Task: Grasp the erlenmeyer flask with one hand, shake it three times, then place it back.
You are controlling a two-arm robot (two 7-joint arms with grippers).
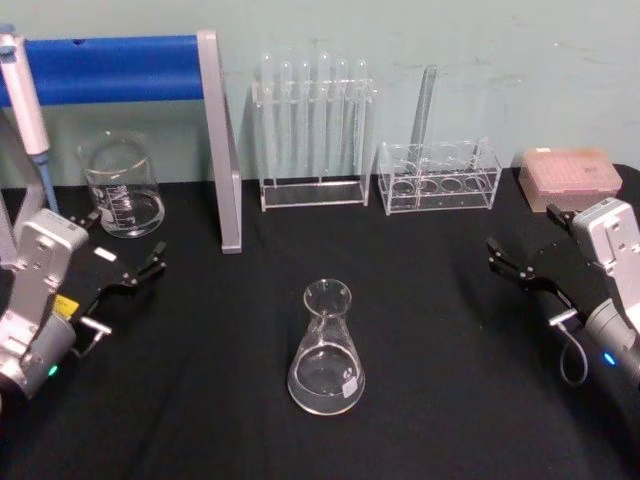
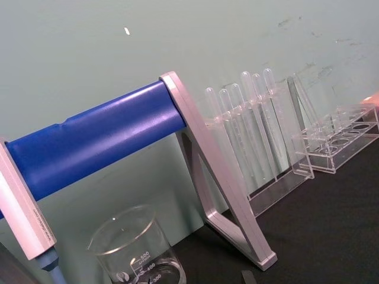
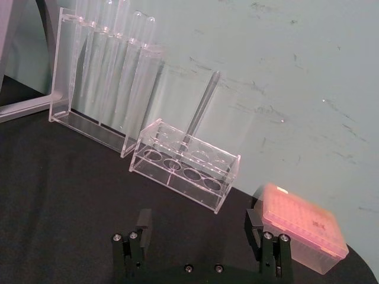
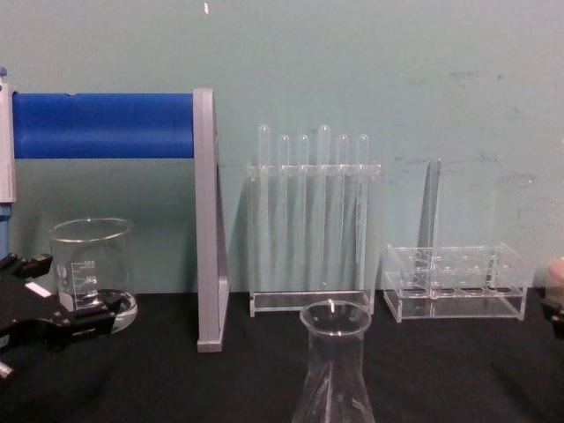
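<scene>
Clear glass erlenmeyer flask (image 1: pixel 326 352) upright lower centre on black table (image 1: pixel 440 400), left gripper (image 1: pixel 122 245) left edge, right gripper (image 1: pixel 525 235) right edge, both released, empty.

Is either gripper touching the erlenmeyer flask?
No, the erlenmeyer flask stands alone mid-table, with the left gripper and the right gripper both open and well off to its sides.
</scene>
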